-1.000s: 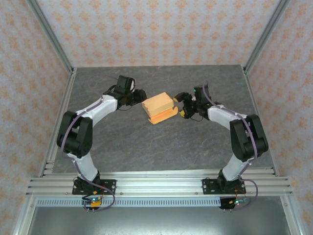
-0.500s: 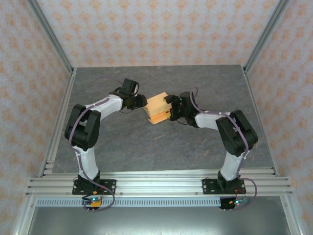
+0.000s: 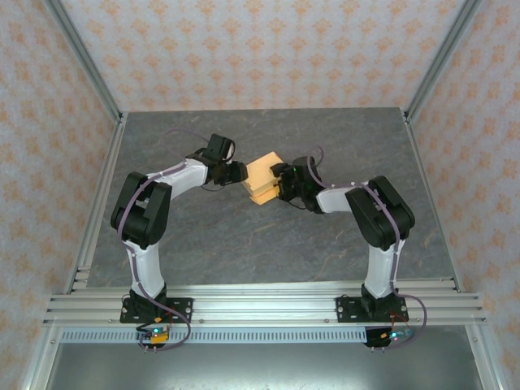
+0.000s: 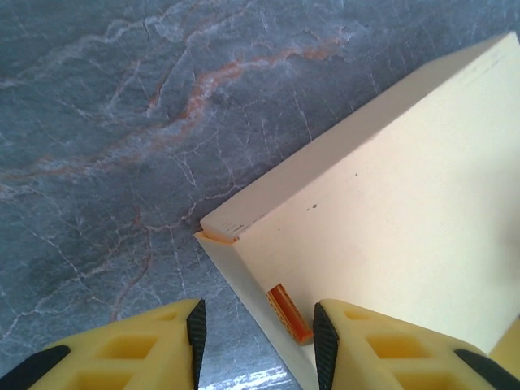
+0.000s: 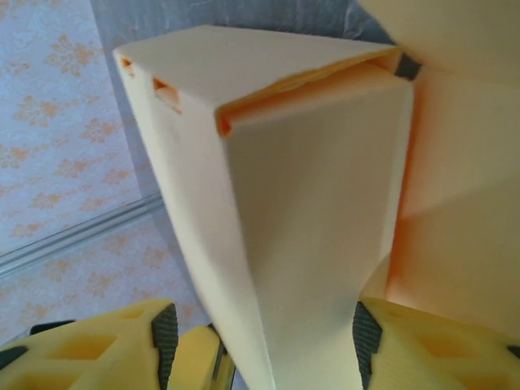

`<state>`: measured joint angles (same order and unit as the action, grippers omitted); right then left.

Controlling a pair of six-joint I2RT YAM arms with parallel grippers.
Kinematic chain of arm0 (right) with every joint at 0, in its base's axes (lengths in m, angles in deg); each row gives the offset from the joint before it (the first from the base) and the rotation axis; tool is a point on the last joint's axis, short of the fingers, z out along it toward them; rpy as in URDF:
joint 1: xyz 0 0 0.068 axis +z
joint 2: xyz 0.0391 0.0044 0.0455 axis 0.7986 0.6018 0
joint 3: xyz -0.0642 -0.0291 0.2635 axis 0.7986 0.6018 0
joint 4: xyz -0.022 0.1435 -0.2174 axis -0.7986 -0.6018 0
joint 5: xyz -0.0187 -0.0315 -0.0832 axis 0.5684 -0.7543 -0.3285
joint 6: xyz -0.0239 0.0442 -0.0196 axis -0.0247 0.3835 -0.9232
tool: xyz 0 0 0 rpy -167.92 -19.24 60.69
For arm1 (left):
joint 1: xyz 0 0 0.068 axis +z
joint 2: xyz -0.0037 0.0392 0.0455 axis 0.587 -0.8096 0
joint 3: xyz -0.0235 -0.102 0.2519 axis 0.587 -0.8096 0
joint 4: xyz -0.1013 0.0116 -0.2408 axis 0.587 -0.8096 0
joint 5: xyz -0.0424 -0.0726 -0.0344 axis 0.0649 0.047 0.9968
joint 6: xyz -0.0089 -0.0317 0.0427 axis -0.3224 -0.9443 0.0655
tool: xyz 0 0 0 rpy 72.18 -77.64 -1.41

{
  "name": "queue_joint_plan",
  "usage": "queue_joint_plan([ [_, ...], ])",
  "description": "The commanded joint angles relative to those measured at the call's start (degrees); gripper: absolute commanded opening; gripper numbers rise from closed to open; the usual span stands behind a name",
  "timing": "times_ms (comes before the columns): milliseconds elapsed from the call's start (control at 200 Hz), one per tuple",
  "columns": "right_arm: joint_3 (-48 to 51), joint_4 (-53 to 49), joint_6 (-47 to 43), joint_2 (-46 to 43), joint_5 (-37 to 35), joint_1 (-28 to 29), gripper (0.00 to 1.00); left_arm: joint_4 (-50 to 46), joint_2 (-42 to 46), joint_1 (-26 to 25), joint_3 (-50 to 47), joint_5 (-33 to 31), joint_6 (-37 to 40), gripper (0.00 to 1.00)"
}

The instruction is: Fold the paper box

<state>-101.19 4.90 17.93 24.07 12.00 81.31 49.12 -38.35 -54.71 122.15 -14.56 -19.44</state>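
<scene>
The paper box (image 3: 262, 174) stands partly folded on the grey table, mid-back, between my two grippers. My left gripper (image 3: 238, 172) is at its left end. In the left wrist view the jaws (image 4: 258, 341) are open, with the box's (image 4: 390, 203) lower flap edge and a small orange tab (image 4: 289, 314) lying between the pads; the left pad is clear of the card. My right gripper (image 3: 281, 185) is at the box's right end. Its jaws (image 5: 264, 341) straddle a tall folded panel of the box (image 5: 309, 211), with a gap at the left pad (image 5: 165, 329).
The dark marbled table (image 3: 244, 244) stretches around the box on all sides. Aluminium frame posts (image 3: 81, 57) and patterned walls close in the back and sides. A rail (image 3: 260, 305) runs along the near edge over both arm bases.
My right gripper has moved left onto the box's end and its jaws have narrowed around it. The left gripper has come down. The box now looks more compact and upright.
</scene>
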Motion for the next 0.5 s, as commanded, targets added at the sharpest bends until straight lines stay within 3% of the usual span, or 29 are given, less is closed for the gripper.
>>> queue_joint_plan([
  [0, 0.01, 5.56, -0.69, 1.09, -1.34, 0.08, 0.60, -1.03, 0.72, -0.36, -2.25, 0.15, 0.39, 0.42],
  [155, 2.70, 5.45, -0.98, -1.04, -1.11, -0.25, 0.65, -1.40, 2.88, -0.39, -3.36, -0.27, 0.43, 0.42],
  [496, 7.55, -9.64, -9.53, -12.40, 0.29, -6.00, 0.73, -2.11, 2.86, -0.75, -5.39, 1.69, 0.33, 0.42],
])
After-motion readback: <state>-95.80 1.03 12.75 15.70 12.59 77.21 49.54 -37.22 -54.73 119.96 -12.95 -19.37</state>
